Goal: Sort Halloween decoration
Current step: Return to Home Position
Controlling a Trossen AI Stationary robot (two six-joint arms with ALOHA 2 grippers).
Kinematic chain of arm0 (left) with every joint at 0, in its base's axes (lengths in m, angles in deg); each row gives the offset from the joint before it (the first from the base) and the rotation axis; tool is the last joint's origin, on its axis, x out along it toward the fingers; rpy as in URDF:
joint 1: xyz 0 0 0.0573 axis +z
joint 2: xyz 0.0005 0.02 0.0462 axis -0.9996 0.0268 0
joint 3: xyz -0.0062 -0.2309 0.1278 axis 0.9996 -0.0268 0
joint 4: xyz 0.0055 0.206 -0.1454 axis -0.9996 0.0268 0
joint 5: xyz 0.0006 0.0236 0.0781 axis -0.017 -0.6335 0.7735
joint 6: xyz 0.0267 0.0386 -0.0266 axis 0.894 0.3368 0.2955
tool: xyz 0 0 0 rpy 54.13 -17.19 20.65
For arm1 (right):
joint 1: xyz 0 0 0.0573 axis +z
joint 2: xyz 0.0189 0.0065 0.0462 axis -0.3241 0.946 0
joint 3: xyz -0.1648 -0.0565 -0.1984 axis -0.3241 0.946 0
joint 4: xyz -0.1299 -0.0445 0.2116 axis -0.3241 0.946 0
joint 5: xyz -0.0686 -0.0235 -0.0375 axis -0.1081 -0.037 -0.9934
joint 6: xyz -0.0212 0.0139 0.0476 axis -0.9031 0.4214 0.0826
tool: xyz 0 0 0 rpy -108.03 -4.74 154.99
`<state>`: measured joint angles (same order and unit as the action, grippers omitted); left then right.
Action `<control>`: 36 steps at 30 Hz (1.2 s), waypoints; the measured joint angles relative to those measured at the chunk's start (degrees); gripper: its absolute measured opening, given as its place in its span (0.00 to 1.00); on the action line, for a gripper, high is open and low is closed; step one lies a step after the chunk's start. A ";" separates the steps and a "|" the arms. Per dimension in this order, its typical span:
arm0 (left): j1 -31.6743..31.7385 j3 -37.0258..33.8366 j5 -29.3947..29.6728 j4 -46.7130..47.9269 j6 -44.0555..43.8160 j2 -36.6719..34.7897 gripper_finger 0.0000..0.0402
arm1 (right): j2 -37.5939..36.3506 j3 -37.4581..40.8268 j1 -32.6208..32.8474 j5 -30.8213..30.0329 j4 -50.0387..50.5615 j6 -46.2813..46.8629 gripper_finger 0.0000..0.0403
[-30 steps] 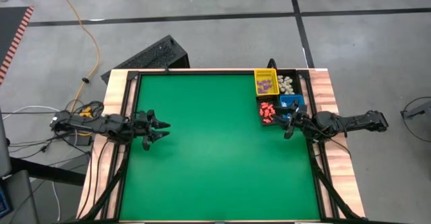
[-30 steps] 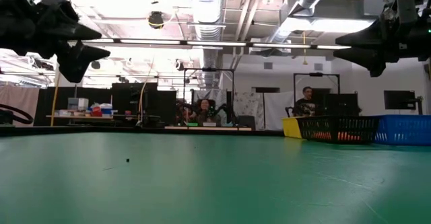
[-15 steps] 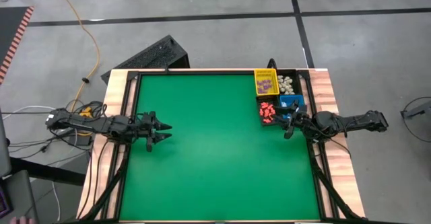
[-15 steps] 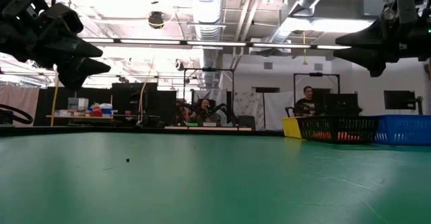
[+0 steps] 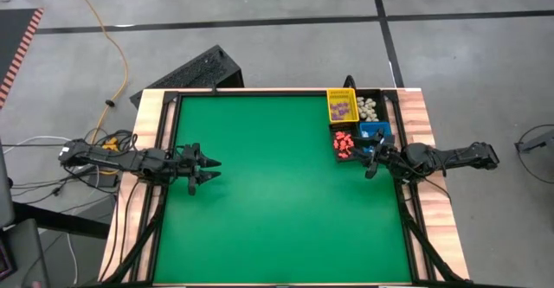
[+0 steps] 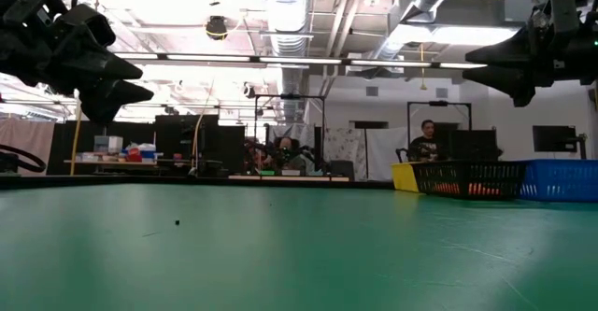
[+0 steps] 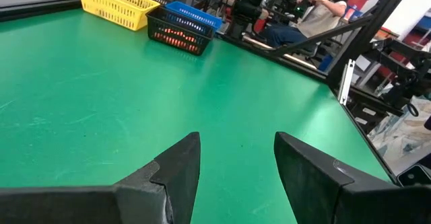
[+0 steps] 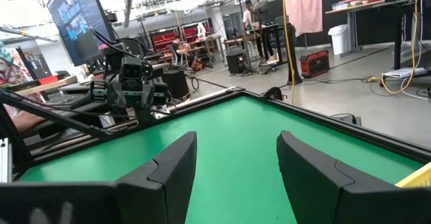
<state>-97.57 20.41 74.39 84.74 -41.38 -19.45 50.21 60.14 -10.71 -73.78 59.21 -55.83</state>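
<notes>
Low view: green table (image 6: 280,255) (left pincer (image 6: 142,80) above) fronts ducted workshop (image 6: 290,12).

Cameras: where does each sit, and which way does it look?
High view: overhead, straight down on the table; left hand and right hand show.
Low view: table height, level across into the room; both hands overhead.
Left wrist view: on the left arm, past its open fingers toward the baskets.
Right wrist view: on the right arm, past its open fingers toward the left arm.
High and left wrist views share the baskets.
</notes>
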 joint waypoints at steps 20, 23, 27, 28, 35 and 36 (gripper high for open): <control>0.00 0.00 -0.02 -0.02 0.02 3.26 0.45 | 0.00 0.00 0.00 0.00 0.00 0.00 0.56; 0.00 0.00 -0.02 -0.04 0.02 3.26 0.45 | 0.00 0.00 0.00 0.00 -0.01 0.00 0.56; 0.00 0.00 -0.02 -0.03 0.01 3.26 0.45 | 0.00 0.00 0.00 0.00 -0.02 0.00 0.56; 0.00 0.00 -0.02 -0.04 0.00 3.26 0.45 | 0.00 0.00 0.00 -0.01 -0.01 0.01 0.56; 0.00 0.00 -0.02 -0.04 0.02 3.26 0.45 | 0.00 0.00 0.00 0.00 -0.02 0.01 0.56; 0.00 0.00 -0.02 -0.02 0.02 3.26 0.45 | 0.00 0.00 0.00 0.00 -0.02 0.00 0.56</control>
<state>-97.57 20.41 74.37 84.73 -41.36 -16.19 50.21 60.14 -10.71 -73.78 59.19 -55.83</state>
